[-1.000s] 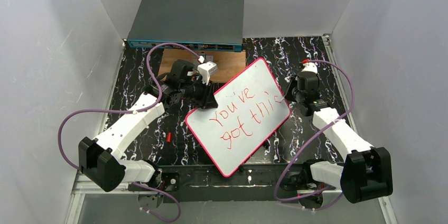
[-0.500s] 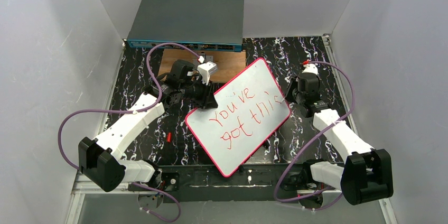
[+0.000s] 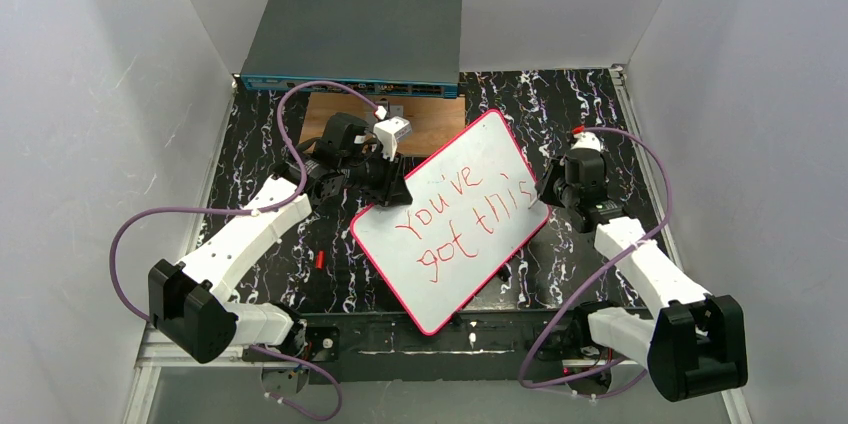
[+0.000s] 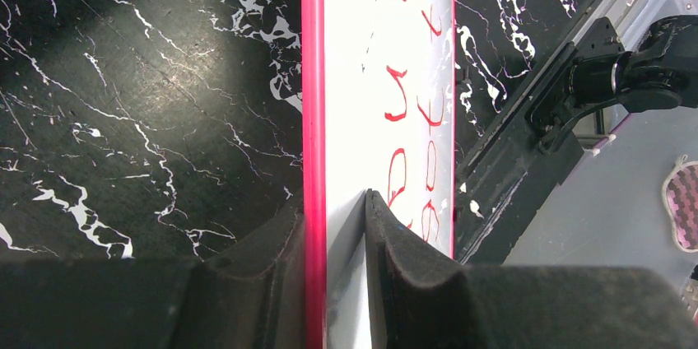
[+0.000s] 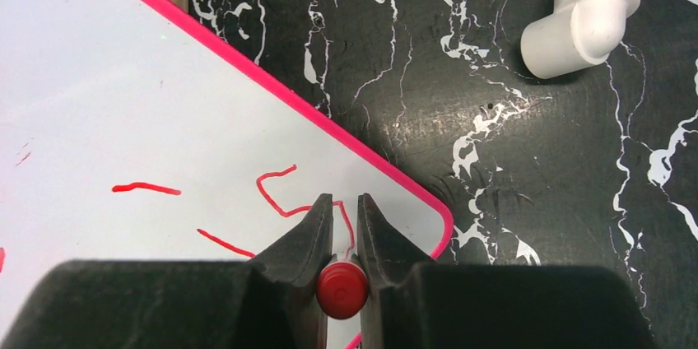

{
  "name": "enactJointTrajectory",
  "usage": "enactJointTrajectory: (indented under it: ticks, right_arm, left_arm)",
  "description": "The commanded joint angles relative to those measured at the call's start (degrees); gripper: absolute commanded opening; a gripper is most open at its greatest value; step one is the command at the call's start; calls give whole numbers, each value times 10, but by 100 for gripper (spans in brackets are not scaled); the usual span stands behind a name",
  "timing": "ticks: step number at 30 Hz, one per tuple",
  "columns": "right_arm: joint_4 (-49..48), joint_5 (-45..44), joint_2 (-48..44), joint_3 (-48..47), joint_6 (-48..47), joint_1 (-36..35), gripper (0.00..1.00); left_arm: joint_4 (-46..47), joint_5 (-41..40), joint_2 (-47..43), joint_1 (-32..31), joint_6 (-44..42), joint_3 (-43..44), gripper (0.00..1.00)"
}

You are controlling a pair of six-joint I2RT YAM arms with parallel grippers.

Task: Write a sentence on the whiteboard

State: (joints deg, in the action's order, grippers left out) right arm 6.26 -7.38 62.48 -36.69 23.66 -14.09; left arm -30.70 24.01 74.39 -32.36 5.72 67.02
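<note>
The whiteboard (image 3: 452,227) with its pink-red rim lies tilted on the dark marbled table and bears red writing, "You've got this". My left gripper (image 3: 392,187) is shut on the board's upper left edge; in the left wrist view the jaws (image 4: 333,225) pinch the rim (image 4: 313,118). My right gripper (image 3: 545,189) is shut on a red marker (image 5: 342,290) at the board's right corner. The marker is slanted, its tip hidden, at the end of the "s" stroke (image 5: 276,197).
A grey network switch box (image 3: 352,39) stands at the back, with a brown wooden board (image 3: 430,122) in front of it. A white pipe elbow (image 5: 584,16) lies on the table to the right of the board. A small red piece (image 3: 319,260) lies left of the board.
My right gripper has moved down and toward me along the board's right corner, drawing the final "s". The left gripper and the board have not moved.
</note>
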Motion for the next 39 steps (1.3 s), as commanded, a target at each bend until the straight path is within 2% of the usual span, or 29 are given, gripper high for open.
enactJointTrajectory:
  ticks: [1,10,18,22,26,39]
  right_arm:
    - [-20,27,-23,6,3,0,1]
    - [-15,50,-57,3,3,0,1]
    - [43,62,-119,-35,1,0,1]
    - [53,127,-148,-50,21,0,1]
    - [30,136,-155,-44,42,-3,1]
    - [-13,82,-113,-70,62,-102,1]
  left_arm:
    - [-17,-86,-14,3,-74,-4,0]
    - [-15,-85,-13,3,-73,-4,0]
    - [-12,-83,-13,3,-71,-4,0]
    - [-8,-82,-12,3,-70,-5,0]
    - [-5,-81,-11,3,-67,-2,0]
    - [-3,-78,-10,3,-64,-2,0]
